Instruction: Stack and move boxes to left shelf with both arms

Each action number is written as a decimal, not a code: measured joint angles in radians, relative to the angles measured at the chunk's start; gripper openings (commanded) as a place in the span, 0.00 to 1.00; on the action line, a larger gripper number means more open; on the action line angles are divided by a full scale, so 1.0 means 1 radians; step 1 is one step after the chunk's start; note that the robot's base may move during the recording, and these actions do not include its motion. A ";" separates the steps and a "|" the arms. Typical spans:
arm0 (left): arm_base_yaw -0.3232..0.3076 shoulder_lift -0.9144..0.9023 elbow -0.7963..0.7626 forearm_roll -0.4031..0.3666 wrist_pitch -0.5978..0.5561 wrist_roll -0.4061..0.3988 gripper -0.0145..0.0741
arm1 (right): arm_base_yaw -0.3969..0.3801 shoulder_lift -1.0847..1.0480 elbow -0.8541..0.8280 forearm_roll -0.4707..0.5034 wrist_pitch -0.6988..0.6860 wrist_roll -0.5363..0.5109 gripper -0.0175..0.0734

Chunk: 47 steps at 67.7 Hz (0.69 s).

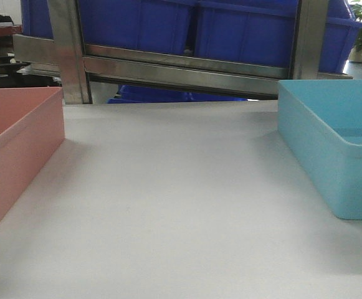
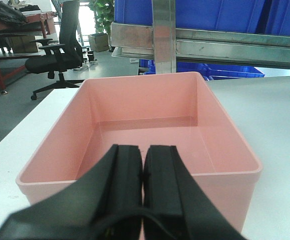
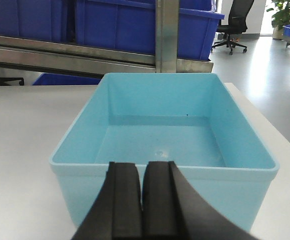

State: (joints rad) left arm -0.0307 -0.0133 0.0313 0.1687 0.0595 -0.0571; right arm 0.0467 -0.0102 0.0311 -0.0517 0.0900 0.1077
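The salmon pink box [image 1: 15, 143] sits empty at the table's left edge, and the light sky blue box [image 1: 336, 143] sits empty at the right. In the left wrist view my left gripper [image 2: 143, 150] is shut with nothing in it, just before the near wall of the pink box [image 2: 149, 120]. My right gripper [image 3: 142, 167] is likewise shut and empty, at the near rim of the blue box [image 3: 164, 125]. Neither gripper shows in the front view. A steel rail [image 1: 187, 71] of the rack crosses behind the table; the left shelf's rollers are out of view.
Large dark blue ribbed bins [image 1: 230, 31] fill the rack level behind the table [image 1: 168, 199]. A steel upright post [image 1: 68, 50] stands behind the pink box. An office chair [image 2: 55, 55] stands on the floor beyond the table's left side.
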 measured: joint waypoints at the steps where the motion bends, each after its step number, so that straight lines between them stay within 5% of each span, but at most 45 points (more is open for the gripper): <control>1: 0.000 0.000 0.000 0.000 0.000 0.000 0.16 | 0.000 0.000 0.000 0.000 0.000 0.000 0.25; 33: 0.000 0.000 0.000 0.003 -0.060 0.000 0.16 | 0.000 0.000 0.000 0.000 0.000 0.000 0.25; 47: 0.000 0.000 0.000 -0.031 -0.230 0.000 0.16 | 0.000 0.000 0.000 0.000 0.000 0.000 0.25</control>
State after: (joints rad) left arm -0.0307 -0.0133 0.0313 0.1380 -0.1708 -0.0571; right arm 0.0467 -0.0102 0.0311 -0.0517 0.0900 0.1077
